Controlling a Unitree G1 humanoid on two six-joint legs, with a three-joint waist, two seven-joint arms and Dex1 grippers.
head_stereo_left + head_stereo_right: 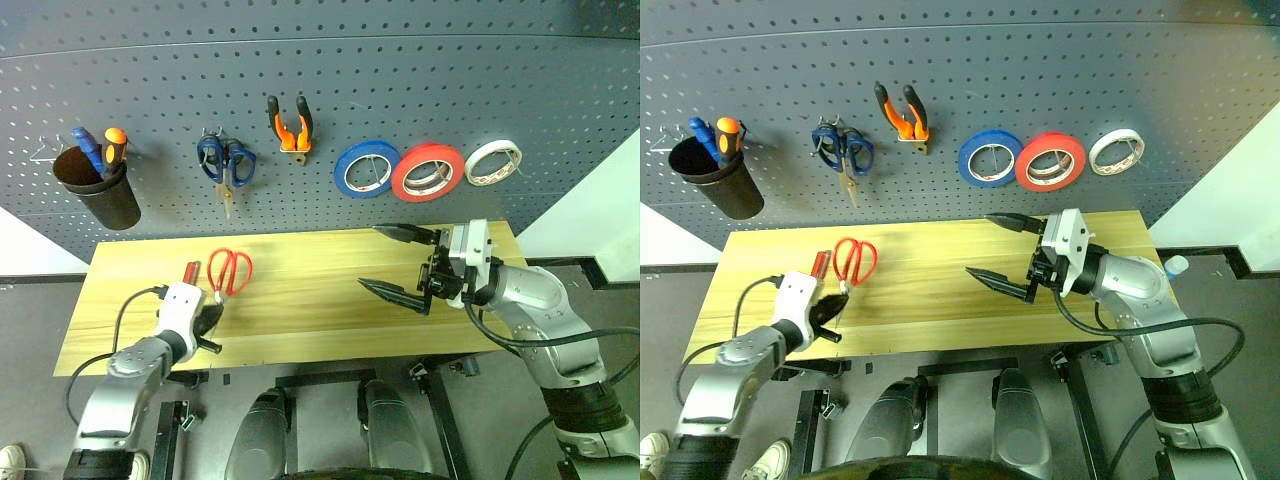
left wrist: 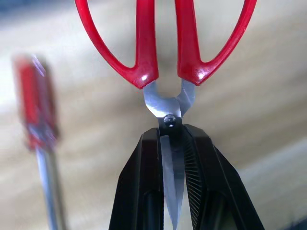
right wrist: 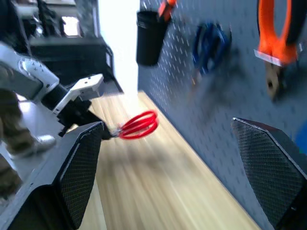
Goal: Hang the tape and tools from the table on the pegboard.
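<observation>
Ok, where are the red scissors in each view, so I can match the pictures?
Left eye view: red scissors lie at the table's left end, handles toward the pegboard, blades in the left hand.
Right eye view: same spot.
Left wrist view: handles at top centre, blades between the black fingers.
Right wrist view: middle left.
Shared landmark: the wooden table.

No text, label, brand, number or sign can be read on anything here.
</observation>
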